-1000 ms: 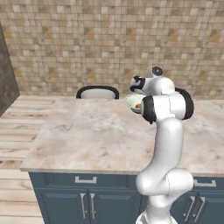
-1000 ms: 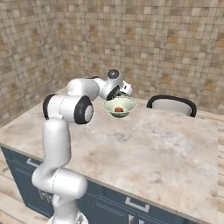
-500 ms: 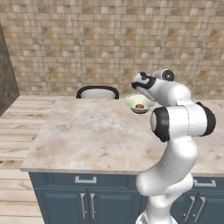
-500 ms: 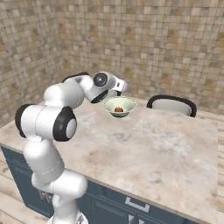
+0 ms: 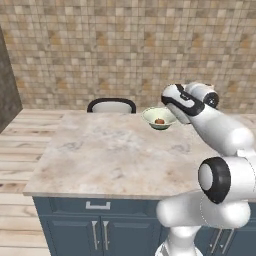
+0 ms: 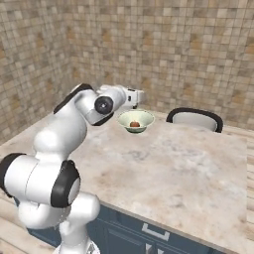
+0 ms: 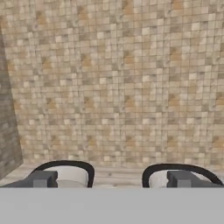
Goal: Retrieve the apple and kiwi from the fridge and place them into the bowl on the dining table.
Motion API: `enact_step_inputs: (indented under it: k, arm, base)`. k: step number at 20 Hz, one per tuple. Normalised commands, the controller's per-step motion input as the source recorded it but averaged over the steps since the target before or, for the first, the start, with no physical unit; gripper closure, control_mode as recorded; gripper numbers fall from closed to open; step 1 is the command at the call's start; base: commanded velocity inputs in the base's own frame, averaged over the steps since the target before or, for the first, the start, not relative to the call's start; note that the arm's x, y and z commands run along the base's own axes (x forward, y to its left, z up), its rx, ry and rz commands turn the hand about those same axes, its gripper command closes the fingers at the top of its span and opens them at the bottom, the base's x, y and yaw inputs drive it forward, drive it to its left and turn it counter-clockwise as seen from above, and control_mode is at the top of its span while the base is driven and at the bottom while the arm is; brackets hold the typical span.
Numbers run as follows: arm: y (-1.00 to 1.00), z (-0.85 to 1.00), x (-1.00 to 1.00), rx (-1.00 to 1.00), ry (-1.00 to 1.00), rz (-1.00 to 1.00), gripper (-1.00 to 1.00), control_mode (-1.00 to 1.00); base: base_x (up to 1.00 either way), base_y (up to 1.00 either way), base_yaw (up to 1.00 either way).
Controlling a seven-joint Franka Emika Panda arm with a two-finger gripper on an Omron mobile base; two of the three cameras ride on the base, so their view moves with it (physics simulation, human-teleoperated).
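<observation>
Apple: we see it inside the bowl.
Bowl: near the dining table's far edge.
Gripper: we see its fingers spread wide, holding nothing.

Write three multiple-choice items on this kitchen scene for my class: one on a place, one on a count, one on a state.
1. Where does the bowl stand?
A. on the dining table
B. on the floor
C. on a chair

2. How many fruits lie in the bowl?
A. none
B. one
C. three

3. How is the tool?
A. shut on the bowl
B. shut on an apple
C. open, holding nothing

Answers:
1 A: the bowl rests on the marbled top near its far edge.
2 B: a single reddish-brown apple shows inside.
3 C: in the hand view its fingers stand wide apart, nothing between.
</observation>
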Motion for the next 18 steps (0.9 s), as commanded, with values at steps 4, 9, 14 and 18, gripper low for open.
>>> enact_step_inputs:
  k: [4,9,14,18]
  arm:
    - [0.00,0.46,-0.84,-0.14,0.15,-0.07,-1.00,-1.00]
    - [0.00,0.43,-0.59,-0.14,0.28,-0.15,-1.00,-1.00]
    - [0.00,0.33,-0.52,-0.16,0.33,-0.14,-1.00,-1.00]
    - [0.09,0.15,-0.21,-0.12,0.23,-0.11,-1.00,-1.00]
  base:
    - [0.00,0.00,0.00]
    - [0.00,0.00,0.00]
    - [0.00,0.00,0.00]
    - [0.00,0.00,0.00]
